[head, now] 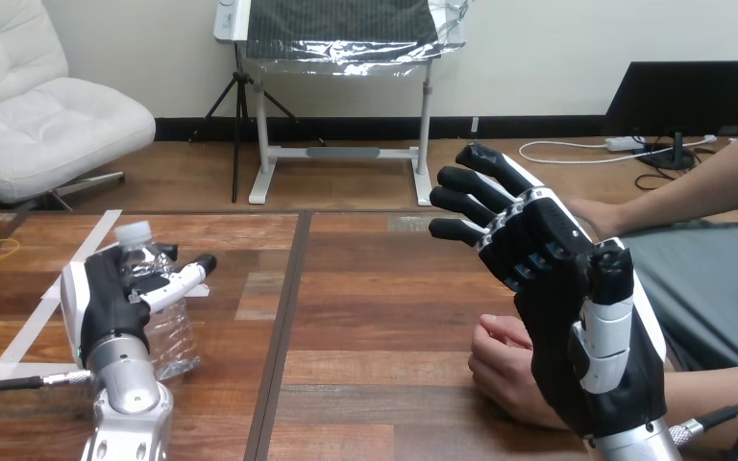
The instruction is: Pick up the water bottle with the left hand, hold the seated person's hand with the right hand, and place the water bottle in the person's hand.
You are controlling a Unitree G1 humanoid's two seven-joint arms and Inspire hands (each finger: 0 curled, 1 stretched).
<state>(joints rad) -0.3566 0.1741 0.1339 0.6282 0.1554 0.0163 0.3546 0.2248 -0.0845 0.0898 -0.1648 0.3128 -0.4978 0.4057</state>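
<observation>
Right hand (577, 317) up close, fingers (485, 182) straight and a little spread, reaching up and left, gripping nothing. Just beside its palm, the person's hand (500, 370) sits loosely curled on the table (375, 307); contact between them, cannot tell. Over at the left, the left hand (106, 307) has its fingers (181, 279) curled round the water bottle (168, 331), which is upright, base down by the tabletop, silver forearm below
</observation>
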